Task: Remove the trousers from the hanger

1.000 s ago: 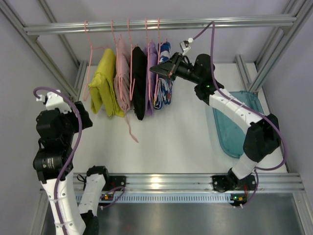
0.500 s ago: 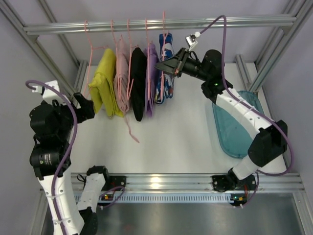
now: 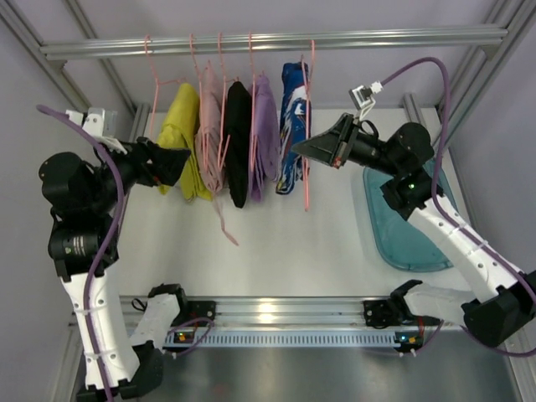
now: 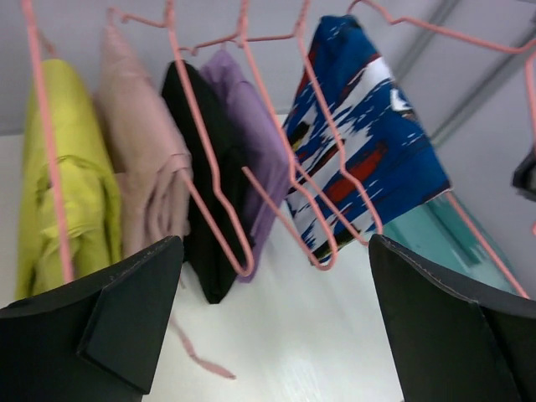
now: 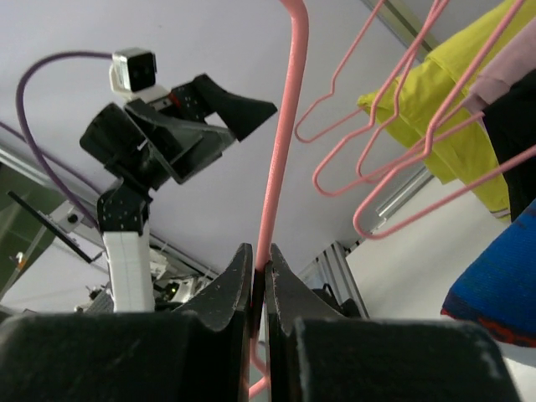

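Since a second ago the right gripper has dragged the hanger toward 3 o'clock along the rail. The trousers, blue with a pattern, used to press against the purple garment. Now I see a gap between them. They are draped over the hanger at about 12 o'clock on the table, and the hanger's top reaches the rail.

My left arm has risen from 8 o'clock. The left gripper now sits at 10 o'clock, just beside the yellow garment, with its jaws spread wider than before.

The top view hides the right grip behind the gripper body. The right wrist view settles it: both jaws are pinched tight on the pink hanger wire, with the left arm at 10 o'clock in that picture.

The left wrist view shows its fingers far apart with nothing between them. It looks across at the whole row, with the trousers at 1 o'clock in that picture. The teal tray, at 3 o'clock on the table, peeks out behind them.
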Controlling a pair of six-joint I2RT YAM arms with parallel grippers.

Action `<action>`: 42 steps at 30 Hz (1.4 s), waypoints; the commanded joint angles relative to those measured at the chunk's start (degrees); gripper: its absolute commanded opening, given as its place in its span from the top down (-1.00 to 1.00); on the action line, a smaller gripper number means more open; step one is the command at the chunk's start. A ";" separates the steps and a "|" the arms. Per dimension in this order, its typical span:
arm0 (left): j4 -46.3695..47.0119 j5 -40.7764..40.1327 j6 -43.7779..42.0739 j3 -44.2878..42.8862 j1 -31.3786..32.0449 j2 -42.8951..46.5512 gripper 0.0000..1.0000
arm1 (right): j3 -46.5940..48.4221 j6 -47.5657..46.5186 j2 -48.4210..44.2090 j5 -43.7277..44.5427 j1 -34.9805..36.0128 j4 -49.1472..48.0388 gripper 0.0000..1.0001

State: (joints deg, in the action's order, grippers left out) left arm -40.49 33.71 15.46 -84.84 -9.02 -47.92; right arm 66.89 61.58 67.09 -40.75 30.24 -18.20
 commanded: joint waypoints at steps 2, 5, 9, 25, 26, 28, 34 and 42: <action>11.73 14.78 8.34 -0.60 -0.21 -4.80 -0.97 | -1.85 -9.54 -6.70 0.15 0.00 -6.60 1.00; 22.36 18.75 16.07 2.30 0.31 -6.12 -0.96 | -2.73 -12.09 -8.81 -0.47 0.00 -3.96 1.00; 30.19 19.90 22.04 2.84 4.08 -9.10 -0.95 | -3.26 -15.17 -11.71 -0.73 0.00 0.70 1.00; 49.19 3.48 29.97 5.30 39.50 -22.65 -0.79 | -0.36 -19.05 -11.90 -0.29 0.00 6.60 1.00; 49.54 0.68 30.24 5.56 40.38 -23.61 -0.79 | -0.36 -18.78 -11.81 -0.12 0.00 6.25 1.00; 52.25 -1.27 30.94 6.52 42.50 -24.32 -0.76 | -0.10 -18.17 -11.63 -0.12 0.00 5.89 1.00; 58.15 -4.62 33.66 8.11 47.94 -28.27 -0.58 | 0.43 -17.11 -11.02 -0.38 0.00 4.84 1.00; 62.11 -9.46 42.01 8.72 49.97 -31.88 -0.09 | -1.32 -16.84 -10.84 -0.21 0.17 2.55 1.00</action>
State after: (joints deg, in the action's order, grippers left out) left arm 14.33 27.27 53.54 -76.42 41.08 -79.92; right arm 61.19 48.71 58.37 -40.64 30.24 -0.45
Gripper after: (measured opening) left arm 0.585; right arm 0.033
